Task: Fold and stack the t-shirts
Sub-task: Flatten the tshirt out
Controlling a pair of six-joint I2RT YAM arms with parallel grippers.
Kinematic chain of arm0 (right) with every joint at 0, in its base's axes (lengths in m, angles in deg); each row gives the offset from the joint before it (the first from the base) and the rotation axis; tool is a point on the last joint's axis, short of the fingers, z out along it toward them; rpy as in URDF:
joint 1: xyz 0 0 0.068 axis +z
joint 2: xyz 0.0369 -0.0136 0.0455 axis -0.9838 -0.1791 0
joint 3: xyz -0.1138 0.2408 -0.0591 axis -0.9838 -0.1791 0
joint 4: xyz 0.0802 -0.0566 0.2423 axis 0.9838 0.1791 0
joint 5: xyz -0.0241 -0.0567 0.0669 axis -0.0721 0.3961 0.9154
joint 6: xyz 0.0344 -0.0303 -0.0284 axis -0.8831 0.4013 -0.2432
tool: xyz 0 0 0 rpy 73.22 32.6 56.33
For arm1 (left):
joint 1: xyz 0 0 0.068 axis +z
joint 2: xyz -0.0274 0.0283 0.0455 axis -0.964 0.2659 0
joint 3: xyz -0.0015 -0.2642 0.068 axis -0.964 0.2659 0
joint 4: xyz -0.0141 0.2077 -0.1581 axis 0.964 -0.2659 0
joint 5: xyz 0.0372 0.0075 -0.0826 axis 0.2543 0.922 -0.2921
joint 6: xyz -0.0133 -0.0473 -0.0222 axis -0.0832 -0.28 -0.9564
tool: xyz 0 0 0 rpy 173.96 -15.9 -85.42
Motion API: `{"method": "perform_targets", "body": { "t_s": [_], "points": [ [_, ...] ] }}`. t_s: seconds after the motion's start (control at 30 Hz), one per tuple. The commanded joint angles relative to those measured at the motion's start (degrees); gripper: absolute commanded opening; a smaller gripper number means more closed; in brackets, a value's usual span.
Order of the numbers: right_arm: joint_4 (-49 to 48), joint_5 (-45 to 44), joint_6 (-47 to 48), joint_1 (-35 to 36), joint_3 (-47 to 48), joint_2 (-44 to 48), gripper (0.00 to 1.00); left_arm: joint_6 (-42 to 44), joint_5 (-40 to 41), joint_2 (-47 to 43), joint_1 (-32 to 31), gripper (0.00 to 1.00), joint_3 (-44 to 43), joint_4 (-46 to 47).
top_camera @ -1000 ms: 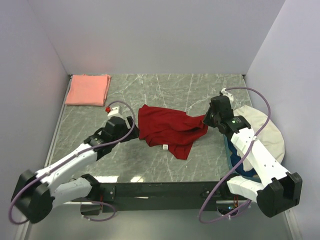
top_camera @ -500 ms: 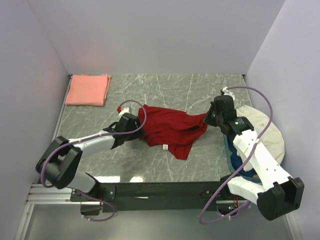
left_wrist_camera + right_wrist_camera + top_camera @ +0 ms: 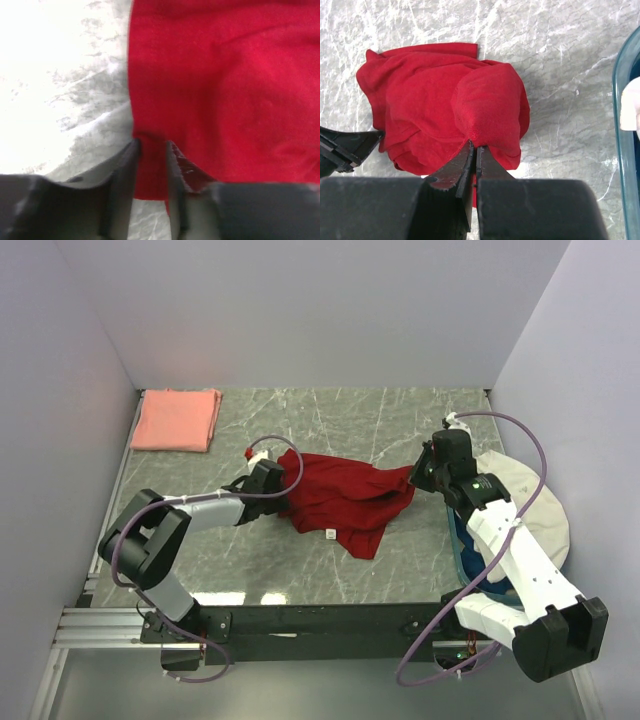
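The deep red t-shirt (image 3: 340, 495) lies crumpled in the middle of the marble table (image 3: 380, 420). My left gripper (image 3: 283, 487) is at its left edge, and in the left wrist view the left gripper (image 3: 151, 145) is closing on a fold of the red t-shirt (image 3: 225, 90). My right gripper (image 3: 413, 478) holds the shirt's right end. In the right wrist view the right gripper (image 3: 474, 145) is shut on a raised bunch of the red t-shirt (image 3: 435, 100). The salmon-pink t-shirt (image 3: 177, 420) lies folded at the far left corner.
A blue bin (image 3: 620, 125) with a white cloth (image 3: 530, 505) over it stands at the table's right edge, beside the right arm. Walls close in the back and both sides. A small white tag (image 3: 329, 533) shows on the red shirt's near edge.
The left arm stretched out to the right, up to the red shirt's left edge, and its jaws are closing on the cloth. The right gripper kept its hold and barely moved.
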Motion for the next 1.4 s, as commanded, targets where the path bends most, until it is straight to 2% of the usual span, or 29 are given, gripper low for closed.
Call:
{"method": "perform_targets", "body": {
  "t_s": [0.0,0.13,0.27,0.5,0.67,0.83,1.1,1.37],
  "points": [
    [-2.5,0.6,0.8,-0.6,3.3,0.9,0.02,-1.1,2.1,0.8,-0.1,0.21,0.0,-3.1],
    [-2.1,0.2,1.0,-1.0,4.6,0.3,0.02,-1.6,5.6,-3.3,0.2,0.01,0.1,-6.1],
    [-2.3,1.2,0.9,-1.6,5.9,-0.6,0.02,-2.0,9.2,-11.2,0.7,0.01,-2.5,-12.2],
    [-2.5,2.8,-0.5,-2.7,11.8,-3.2,0.01,-2.3,11.6,-25.3,6.6,0.01,-8.1,-18.4],
    [-2.1,3.3,-1.1,-3.0,17.3,-4.7,0.01,0.0,13.3,-30.8,8.6,0.01,-17.5,-21.8],
    [-2.2,4.4,-0.3,-3.0,24.7,-5.8,0.01,3.3,15.8,-33.1,9.3,0.00,-27.2,-24.5],
    [-1.6,3.7,3.5,-3.2,39.2,-9.9,0.02,6.5,18.2,-34.1,10.7,0.00,-36.0,-25.6],
    [-2.8,0.8,4.2,-3.8,56.8,-19.0,0.00,9.7,18.0,-28.5,14.2,0.01,-49.1,-22.2]
  ]
}}
